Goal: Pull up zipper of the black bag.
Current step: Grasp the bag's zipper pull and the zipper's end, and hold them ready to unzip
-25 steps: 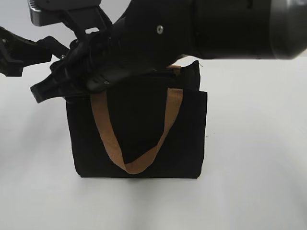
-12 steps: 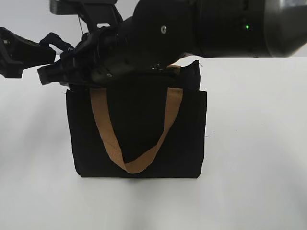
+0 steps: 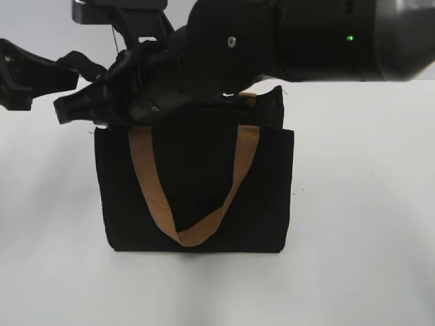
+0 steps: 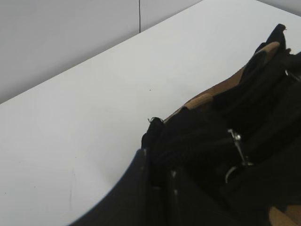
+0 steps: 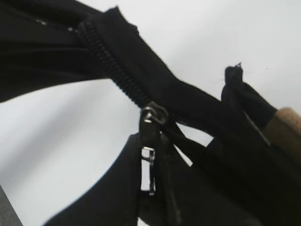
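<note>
1. Right gripper (image 5: 153,188) clamped on the silver pull tab (image 5: 148,172) at lower centre of the right wrist view, dark fingers (image 5: 113,188) closing on the metal strip from both sides; slider (image 5: 154,114) just above, seated on the zipper (image 5: 113,70).
2. Left gripper (image 4: 157,188) at the bottom centre of the left wrist view, pinched on the near corner of the black bag (image 3: 197,197); fingers (image 4: 136,188) pressed together on black cloth, holding the end of the opening.
3. Black bag upright at centre of the exterior view on the white table (image 3: 367,204), tan handle (image 3: 190,204) looping down its front panel; both arms crowded over its top left edge, hiding the zipper line there.
4. Zipper teeth meshed in a dark ridge running to the upper left of the right wrist view; below and right of the slider, two fabric edges apparently spread apart, so closure judged partly done, extent uncertain.
5. Likely trouble: tab slipping out of the fingers, since grip rests on a thin smooth strip and any sideways pull would twist it free.
6. Also possible: slider jamming on loose cloth near the split, caused by slack fabric bunching under the teeth.
7. Further risk: bag tipping or dragging across the table if the left hold on the corner gives way, leaving nothing to pull against.
</note>
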### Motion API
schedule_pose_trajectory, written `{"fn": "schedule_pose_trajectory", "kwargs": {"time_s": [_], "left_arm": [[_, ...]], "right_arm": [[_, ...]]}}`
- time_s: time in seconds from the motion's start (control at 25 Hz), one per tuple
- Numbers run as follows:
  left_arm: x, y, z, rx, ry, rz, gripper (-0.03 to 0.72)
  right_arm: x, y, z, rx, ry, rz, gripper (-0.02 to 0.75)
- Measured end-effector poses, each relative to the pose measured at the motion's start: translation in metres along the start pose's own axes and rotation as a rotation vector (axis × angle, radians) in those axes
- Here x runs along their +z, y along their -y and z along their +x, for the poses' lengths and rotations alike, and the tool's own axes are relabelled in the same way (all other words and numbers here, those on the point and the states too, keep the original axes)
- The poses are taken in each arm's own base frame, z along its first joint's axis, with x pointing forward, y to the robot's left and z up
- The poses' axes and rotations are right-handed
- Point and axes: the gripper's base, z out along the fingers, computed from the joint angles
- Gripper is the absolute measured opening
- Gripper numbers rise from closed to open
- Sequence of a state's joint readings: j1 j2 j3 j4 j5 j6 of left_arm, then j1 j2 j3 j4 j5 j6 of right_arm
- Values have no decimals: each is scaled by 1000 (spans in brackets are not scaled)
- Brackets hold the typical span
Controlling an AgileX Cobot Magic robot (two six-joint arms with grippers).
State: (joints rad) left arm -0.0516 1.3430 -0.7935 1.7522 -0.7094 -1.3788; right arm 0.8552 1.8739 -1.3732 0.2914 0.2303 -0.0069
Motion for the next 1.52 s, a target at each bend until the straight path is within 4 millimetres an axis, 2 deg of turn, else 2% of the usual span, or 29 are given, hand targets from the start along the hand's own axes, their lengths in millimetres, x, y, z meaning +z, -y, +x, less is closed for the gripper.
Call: {"fn": "schedule_pose_trajectory", "kwargs": {"time_s": [0.16, 0.36, 0.48, 0.56, 0.68, 0.88, 1.16, 1.36, 1.52], "left_arm": [[0, 0, 0, -33, 0, -2, 22], [0, 0, 1, -171, -3, -2, 22], [1, -1, 13, -234, -30, -31, 22], [2, 0, 25, -261, -63, -67, 22], [3, 5, 41, -296, -104, -71, 21], [3, 7, 43, -301, -109, -67, 21], [0, 4, 42, -288, -105, -128, 21], [-6, -8, 44, -289, -112, -265, 21], [-6, -9, 46, -292, -116, -274, 21]], "right_arm": [[-11, -3, -3, -2, -28, -9, 41], [-23, -11, -17, 21, -49, -44, 41], [-26, -15, -23, 33, -59, -62, 36], [-28, -17, -25, 40, -62, -71, -6], [-28, -17, -22, 42, -105, -76, -15], [-29, -17, -16, 40, -173, -79, -15], [-33, -8, -18, 90, -196, -79, -15], [-55, 7, -31, 121, -172, -66, -15], [-61, 23, -33, 147, -209, -43, -15]]}}
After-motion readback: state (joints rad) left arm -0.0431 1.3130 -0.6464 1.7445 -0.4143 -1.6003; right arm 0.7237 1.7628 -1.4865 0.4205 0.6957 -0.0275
